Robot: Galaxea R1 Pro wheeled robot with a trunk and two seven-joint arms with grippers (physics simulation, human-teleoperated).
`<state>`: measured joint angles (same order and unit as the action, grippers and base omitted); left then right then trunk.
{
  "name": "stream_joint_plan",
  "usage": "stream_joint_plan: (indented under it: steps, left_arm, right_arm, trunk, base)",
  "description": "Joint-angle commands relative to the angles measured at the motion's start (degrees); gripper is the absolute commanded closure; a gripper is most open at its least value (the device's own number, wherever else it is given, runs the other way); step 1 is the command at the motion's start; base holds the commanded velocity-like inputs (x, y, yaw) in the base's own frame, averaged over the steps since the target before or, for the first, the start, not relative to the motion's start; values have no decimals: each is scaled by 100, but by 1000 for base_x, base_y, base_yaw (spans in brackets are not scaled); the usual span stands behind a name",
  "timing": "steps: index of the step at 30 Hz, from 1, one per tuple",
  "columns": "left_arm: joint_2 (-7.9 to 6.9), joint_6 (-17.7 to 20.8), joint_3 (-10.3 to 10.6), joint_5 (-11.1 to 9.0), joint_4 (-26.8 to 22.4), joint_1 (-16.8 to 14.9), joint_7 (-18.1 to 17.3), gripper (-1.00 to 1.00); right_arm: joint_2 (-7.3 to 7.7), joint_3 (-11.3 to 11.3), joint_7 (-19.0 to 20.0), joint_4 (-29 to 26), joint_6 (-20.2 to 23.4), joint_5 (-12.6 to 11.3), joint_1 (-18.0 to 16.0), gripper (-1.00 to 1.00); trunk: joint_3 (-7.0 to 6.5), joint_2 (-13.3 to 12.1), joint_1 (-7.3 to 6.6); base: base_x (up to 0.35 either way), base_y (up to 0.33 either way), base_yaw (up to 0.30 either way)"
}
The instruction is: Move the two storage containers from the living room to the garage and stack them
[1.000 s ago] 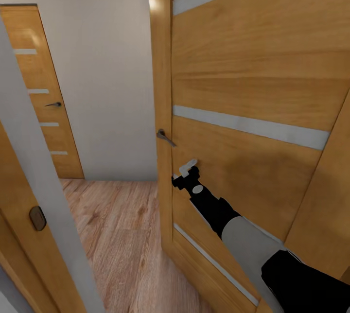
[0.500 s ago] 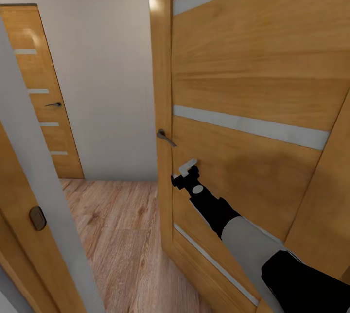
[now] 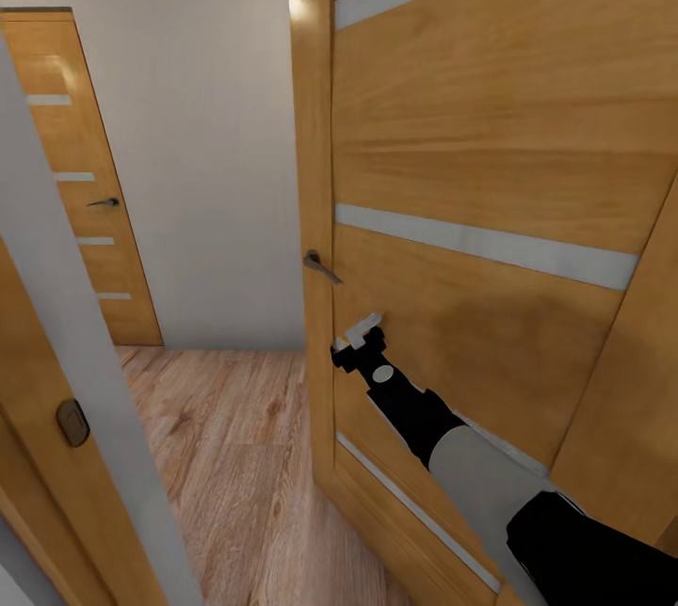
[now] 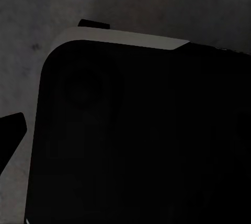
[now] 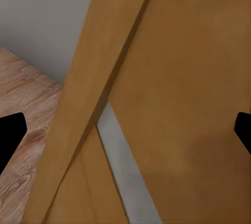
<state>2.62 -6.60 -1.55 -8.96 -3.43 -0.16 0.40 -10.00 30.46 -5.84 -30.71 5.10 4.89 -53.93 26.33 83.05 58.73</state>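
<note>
The two storage containers and the garage are out of view. My right gripper (image 3: 363, 331) is stretched forward against the face of an open wooden door (image 3: 490, 145), just below its metal handle (image 3: 320, 267). In the right wrist view the gripper (image 5: 125, 130) is open, its dark fingertips (image 5: 11, 132) far apart, with the door's edge and a pale stripe between them and nothing held. In the left wrist view one fingertip (image 4: 11, 130) of my left gripper (image 4: 125, 130) stands wide to the side, over a dark rounded body and a dim grey surface.
Light wood planks (image 3: 235, 455) cover the passage beyond the doorway. A second wooden door (image 3: 85, 211) stands shut at the far left in a pale wall (image 3: 207, 117). A grey door frame (image 3: 56, 324) runs close along my left.
My right gripper has slipped slightly down the door face. Nothing else has moved.
</note>
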Motion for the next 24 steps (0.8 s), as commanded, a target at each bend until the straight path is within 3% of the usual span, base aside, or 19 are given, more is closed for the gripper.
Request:
stream_joint_plan:
  steps: [1, 15, 24]
  left_arm:
    - [2, -14, -12, -27, 1, -2, 4, -100]
    - [-5, -8, -12, -31, 1, -2, 4, -100]
    - [0, -12, -12, -35, 1, -2, 4, -100]
  right_arm:
    - [0, 16, -39, -9, 40, 52, -4, -100]
    - [0, -42, -277, -26, 32, 54, -5, -100]
    - [0, -29, -456, -9, 77, 62, -8, -100]
  trunk:
    - [6, 3, 0]
    - [6, 3, 0]
    - [6, 3, 0]
  base:
    - [24, -9, 0]
    - [201, -137, 0]
    - [114, -33, 0]
